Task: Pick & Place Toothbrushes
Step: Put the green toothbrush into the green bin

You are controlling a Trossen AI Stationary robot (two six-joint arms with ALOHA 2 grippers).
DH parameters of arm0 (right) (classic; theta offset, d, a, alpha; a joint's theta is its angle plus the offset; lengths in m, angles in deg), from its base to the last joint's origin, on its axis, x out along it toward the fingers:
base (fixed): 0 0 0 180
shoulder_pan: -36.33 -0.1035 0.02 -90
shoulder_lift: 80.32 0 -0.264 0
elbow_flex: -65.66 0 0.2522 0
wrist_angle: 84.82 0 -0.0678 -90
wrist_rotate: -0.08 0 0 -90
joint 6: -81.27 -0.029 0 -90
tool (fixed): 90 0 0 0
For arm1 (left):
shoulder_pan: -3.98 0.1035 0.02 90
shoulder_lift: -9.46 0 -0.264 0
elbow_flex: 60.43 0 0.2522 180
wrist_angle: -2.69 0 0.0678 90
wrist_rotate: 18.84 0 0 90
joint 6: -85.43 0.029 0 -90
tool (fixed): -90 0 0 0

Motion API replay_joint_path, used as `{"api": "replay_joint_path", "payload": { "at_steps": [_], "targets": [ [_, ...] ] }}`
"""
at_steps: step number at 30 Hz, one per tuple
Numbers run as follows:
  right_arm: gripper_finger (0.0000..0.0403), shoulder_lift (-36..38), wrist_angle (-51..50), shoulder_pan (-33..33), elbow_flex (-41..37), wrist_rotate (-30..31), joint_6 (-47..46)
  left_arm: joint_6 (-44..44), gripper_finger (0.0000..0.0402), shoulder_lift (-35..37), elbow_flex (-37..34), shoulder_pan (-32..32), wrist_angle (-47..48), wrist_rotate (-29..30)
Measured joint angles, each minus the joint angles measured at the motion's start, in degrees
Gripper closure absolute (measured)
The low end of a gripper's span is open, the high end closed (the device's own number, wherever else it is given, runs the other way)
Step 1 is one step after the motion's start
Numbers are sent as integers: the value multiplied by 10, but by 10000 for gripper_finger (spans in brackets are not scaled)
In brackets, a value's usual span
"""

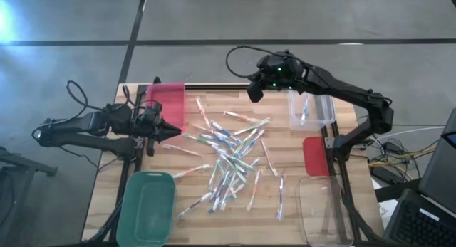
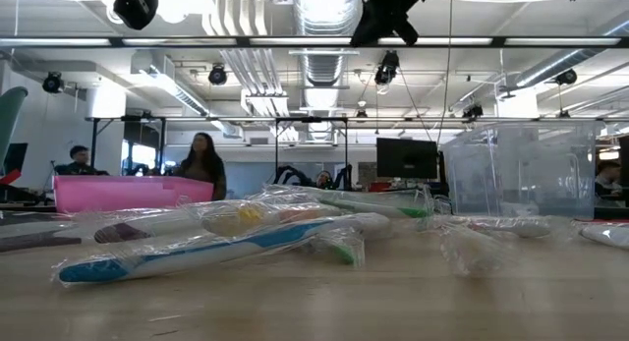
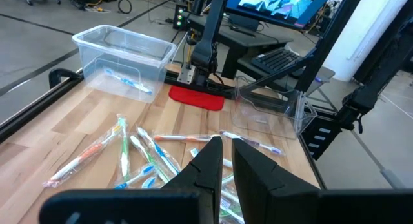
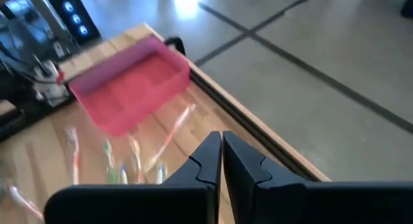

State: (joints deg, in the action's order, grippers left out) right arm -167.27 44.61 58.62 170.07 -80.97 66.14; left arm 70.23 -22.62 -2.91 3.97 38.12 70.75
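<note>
The toothbrushes (image 1: pixel 231 158) lay scattered mid-table (image 1: pixel 107 204), one already in the clear bin (image 1: pixel 311 109); light, stiff and slippery in wrappers, best pinched mid-handle, while both arms' jaws were pressed together, empty.

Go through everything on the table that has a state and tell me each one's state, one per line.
Left gripper: nearly shut, empty.
Right gripper: shut, empty.
Small clear bin: holds one toothbrush.
Pink bin: empty.
Green bin: empty.
Large clear bin: empty.
Toothbrush pile: scattered, wrapped.
</note>
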Motion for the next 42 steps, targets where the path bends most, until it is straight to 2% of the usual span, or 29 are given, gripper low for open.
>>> {"api": "replay_joint_path", "payload": {
  "at_steps": [10,19,26,32,42],
  "targets": [
    [394,-51,-14,-22,12,0,31,0,362,0,0,0,0,0],
    [394,-117,-115,-72,56,0,85,0,362,0,0,0,0,0],
    [394,-162,-223,-91,105,2,55,0,362,0,0,0,0,0],
    [394,-191,-277,-124,128,2,52,0,362,0,0,0,0,0],
    [394,-198,-269,-199,108,2,-17,0,362,0,0,0,0,0]
  ]
}}
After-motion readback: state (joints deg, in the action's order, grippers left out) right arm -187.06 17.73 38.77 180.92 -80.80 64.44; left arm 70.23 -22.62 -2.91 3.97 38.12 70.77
